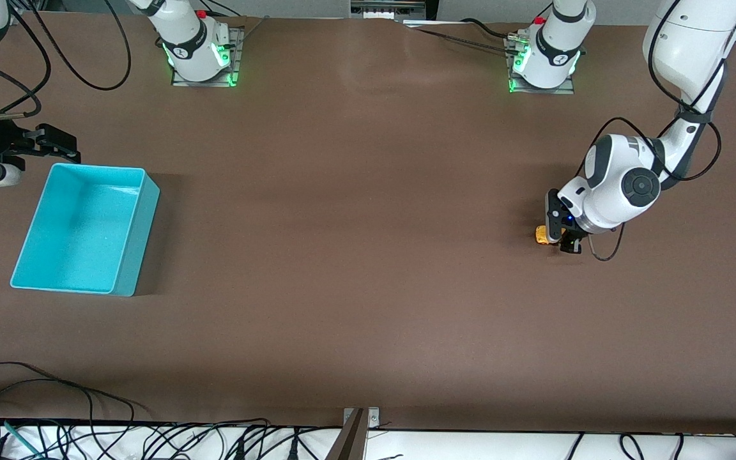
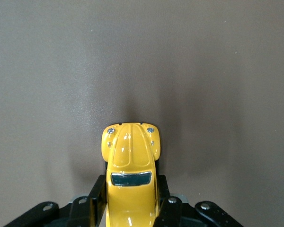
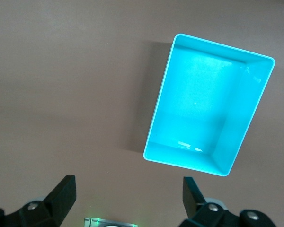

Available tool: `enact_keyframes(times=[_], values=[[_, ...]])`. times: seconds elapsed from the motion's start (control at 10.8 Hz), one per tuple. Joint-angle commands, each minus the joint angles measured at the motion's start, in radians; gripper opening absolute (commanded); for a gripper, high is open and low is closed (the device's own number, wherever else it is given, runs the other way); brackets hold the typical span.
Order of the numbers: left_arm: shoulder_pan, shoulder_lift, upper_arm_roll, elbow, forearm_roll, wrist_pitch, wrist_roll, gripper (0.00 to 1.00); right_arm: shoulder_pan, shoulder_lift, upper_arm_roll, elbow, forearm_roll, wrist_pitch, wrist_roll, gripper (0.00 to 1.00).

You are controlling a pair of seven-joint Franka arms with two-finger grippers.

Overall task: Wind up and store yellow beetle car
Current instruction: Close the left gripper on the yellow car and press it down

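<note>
The yellow beetle car sits on the table toward the left arm's end, pinched by your left gripper, while the right gripper waits open beside the turquoise bin; lift carelessly and its rounded body may slip.

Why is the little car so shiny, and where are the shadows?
Left wrist view: white glints on the car, clamped in the left gripper, a soft shadow ahead of it. Front view: the bin casts a shadow toward the left arm's end. Right wrist view: glare streaks inside the bin.
</note>
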Motion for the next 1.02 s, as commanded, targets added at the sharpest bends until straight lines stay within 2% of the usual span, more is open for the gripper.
enact_keyframes(times=[0.0, 0.55, 0.92], values=[[0.004, -0.003, 0.0, -0.005, 0.02, 0.014, 0.008, 0.02, -0.002, -0.008, 0.001, -0.009, 0.016, 0.0, -0.015, 1.0], [0.034, 0.015, 0.002, -0.007, 0.022, 0.014, 0.013, 0.03, -0.002, -0.008, 0.001, -0.009, 0.016, 0.0, -0.015, 1.0], [0.071, 0.035, 0.054, 0.0, 0.022, 0.012, 0.097, 0.04, -0.002, -0.008, 0.001, -0.009, 0.016, 0.0, -0.015, 1.0]])
